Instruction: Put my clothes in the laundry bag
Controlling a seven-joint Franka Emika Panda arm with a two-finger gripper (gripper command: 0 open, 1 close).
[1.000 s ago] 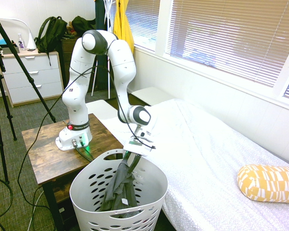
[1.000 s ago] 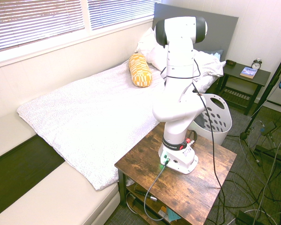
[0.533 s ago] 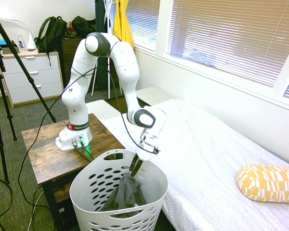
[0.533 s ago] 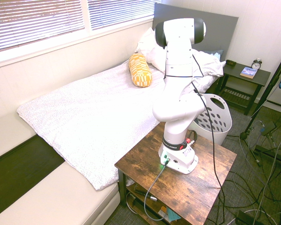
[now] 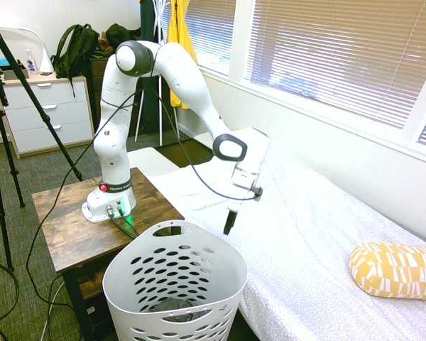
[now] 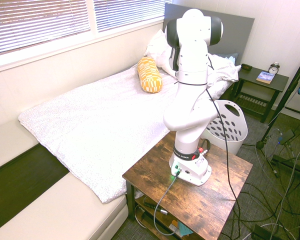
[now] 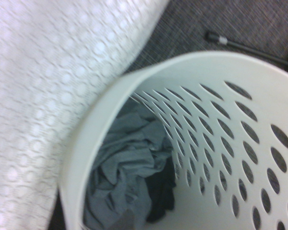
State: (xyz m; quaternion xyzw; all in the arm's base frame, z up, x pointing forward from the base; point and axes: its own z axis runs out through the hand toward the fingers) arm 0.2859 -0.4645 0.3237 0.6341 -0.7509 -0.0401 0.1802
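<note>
The clothes [image 7: 125, 177], a crumpled dark grey garment, lie at the bottom of the laundry bag [image 7: 221, 139], a white perforated basket. In the first exterior view only a grey patch of the clothes [image 5: 172, 307] shows deep inside the laundry bag [image 5: 149, 284], which stands on the floor between the wooden table and the bed. My gripper [image 5: 229, 222] hangs above the basket's far rim at the bed's edge, open, with nothing in it. The second exterior view shows the laundry bag [image 6: 229, 125] behind the arm, and the arm hides the gripper there.
A bed with a white cover [image 5: 319, 227] fills the right side, with a yellow patterned pillow [image 5: 394, 270] on it. A yellow garment [image 5: 179, 28] hangs at the back by the window. A white dresser [image 5: 50, 114] stands at the left.
The gripper let go of the grey garment, which dropped to the basket's bottom. The gripper then rose out of the basket and moved right towards the bed.
</note>
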